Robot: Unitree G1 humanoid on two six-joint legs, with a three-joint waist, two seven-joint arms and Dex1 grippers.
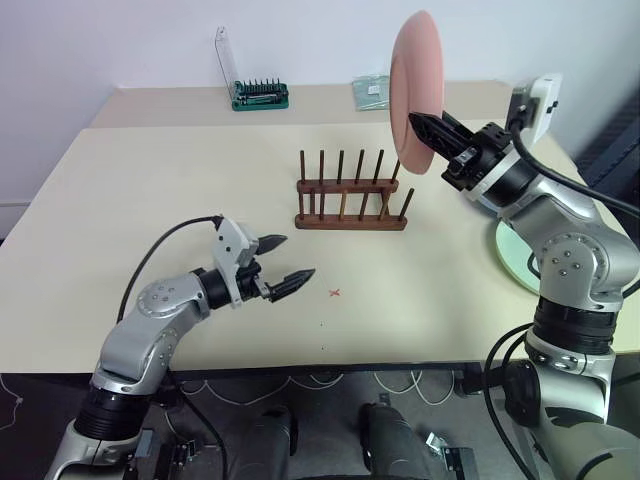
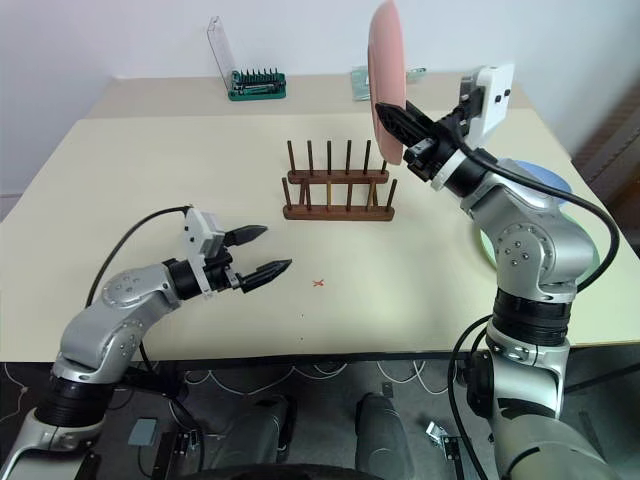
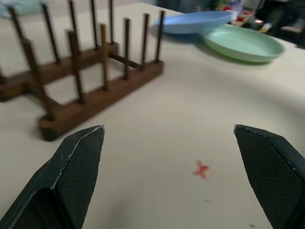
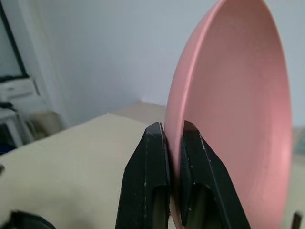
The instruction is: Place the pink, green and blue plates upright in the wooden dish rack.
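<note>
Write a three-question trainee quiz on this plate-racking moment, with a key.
1. True or false: the wooden dish rack already holds a plate.
2. Which gripper is shut on the pink plate? A) left gripper B) right gripper
3. Fill in: the green plate and blue plate lie ___ on the table.

Key: 1 false; 2 B; 3 flat.

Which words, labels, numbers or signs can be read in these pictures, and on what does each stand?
No words or numbers can be read.
Red "x" mark: on the table, in front of the rack.
Packet at the far edge: any print is too small to read.
</note>
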